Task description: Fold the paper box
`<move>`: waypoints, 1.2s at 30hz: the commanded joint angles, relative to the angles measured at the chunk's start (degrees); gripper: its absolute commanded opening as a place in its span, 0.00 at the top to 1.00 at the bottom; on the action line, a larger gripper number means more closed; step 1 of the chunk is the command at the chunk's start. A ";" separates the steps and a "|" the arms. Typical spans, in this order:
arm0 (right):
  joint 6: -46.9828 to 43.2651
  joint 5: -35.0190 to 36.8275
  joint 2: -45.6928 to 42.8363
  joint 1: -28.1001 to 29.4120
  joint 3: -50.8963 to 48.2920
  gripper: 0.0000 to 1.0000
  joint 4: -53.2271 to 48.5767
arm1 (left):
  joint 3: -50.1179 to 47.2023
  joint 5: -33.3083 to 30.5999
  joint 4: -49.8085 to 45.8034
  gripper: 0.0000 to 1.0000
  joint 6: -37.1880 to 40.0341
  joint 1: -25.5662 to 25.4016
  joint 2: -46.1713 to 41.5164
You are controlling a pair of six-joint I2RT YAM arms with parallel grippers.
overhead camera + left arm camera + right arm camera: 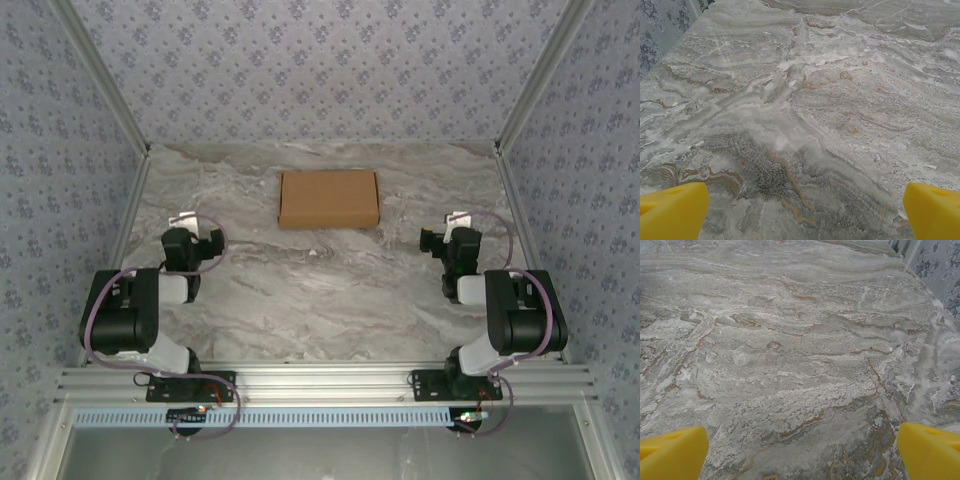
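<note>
Top external is showing the box (329,199) lying flat at the table's (330,300) far middle, well apart from both arms. Left gripper (804,212) and right gripper (801,452) are hanging spread and empty; they're best reaching in together, one pinning, one lifting a flap.

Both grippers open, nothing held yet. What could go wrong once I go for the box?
1. The paper box lies loose on the smooth table, nothing bracing it: a one-sided push may slide it instead of folding.
2. It sits between the left gripper and right gripper; both reaching inward might collide.
</note>
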 commanded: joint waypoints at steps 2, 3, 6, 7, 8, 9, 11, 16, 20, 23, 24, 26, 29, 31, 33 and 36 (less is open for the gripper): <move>0.47 -0.46 0.17 -0.19 0.45 0.01 1.48 | 1.16 0.81 1.64 0.01 0.74 -0.31 -0.18; 0.52 -0.44 0.23 -0.19 0.45 0.01 1.46 | 1.12 0.59 1.64 0.01 0.82 -0.44 -0.18; 0.47 -0.42 0.15 -0.19 0.45 0.01 1.48 | 1.11 0.27 1.55 0.01 1.05 -0.80 -0.14; 0.47 -0.47 0.18 -0.19 0.41 0.01 1.48 | 1.12 0.29 1.58 0.01 1.06 -0.74 -0.12; 0.47 -0.44 0.18 -0.19 0.42 0.01 1.48 | 1.12 0.24 1.57 0.01 1.04 -0.73 -0.05; 0.47 -0.43 0.19 -0.19 0.43 0.01 1.48 | 1.12 0.28 1.55 0.01 1.06 -0.74 -0.09; 0.47 -0.43 0.19 -0.19 0.42 0.01 1.48 | 1.12 0.21 1.56 0.01 1.11 -0.73 -0.13; 0.47 -0.40 0.21 -0.18 0.41 0.01 1.48 | 1.12 0.25 1.59 0.01 1.05 -0.73 -0.05; 0.47 -0.42 0.14 -0.19 0.41 0.01 1.40 | 1.12 0.21 1.55 0.01 1.05 -0.74 -0.12; 0.51 -0.45 0.16 -0.19 0.41 0.01 1.40 | 1.12 0.20 1.55 0.01 1.04 -0.75 -0.08; 0.47 -0.42 0.21 -0.19 0.41 0.01 1.40 | 1.12 0.15 1.55 0.01 1.10 -0.74 -0.14; 0.53 -0.45 0.19 -0.18 0.45 0.01 1.40 | 1.12 0.20 1.55 0.01 1.05 -0.73 -0.13; 0.47 -0.45 0.23 -0.19 0.38 0.01 1.46 | 1.16 0.12 1.56 0.01 1.08 -0.73 -0.11; 0.47 -0.41 0.20 -0.17 0.43 0.01 1.48 | 1.12 0.18 1.55 0.01 1.04 -0.74 -0.13; 0.47 -0.31 0.15 -0.19 0.45 0.01 1.41 | 1.12 0.22 1.55 0.01 1.06 -0.75 -0.09; 0.47 -0.46 0.23 -0.12 0.50 0.01 1.29 | 1.17 0.19 1.55 0.01 1.03 -0.78 -0.11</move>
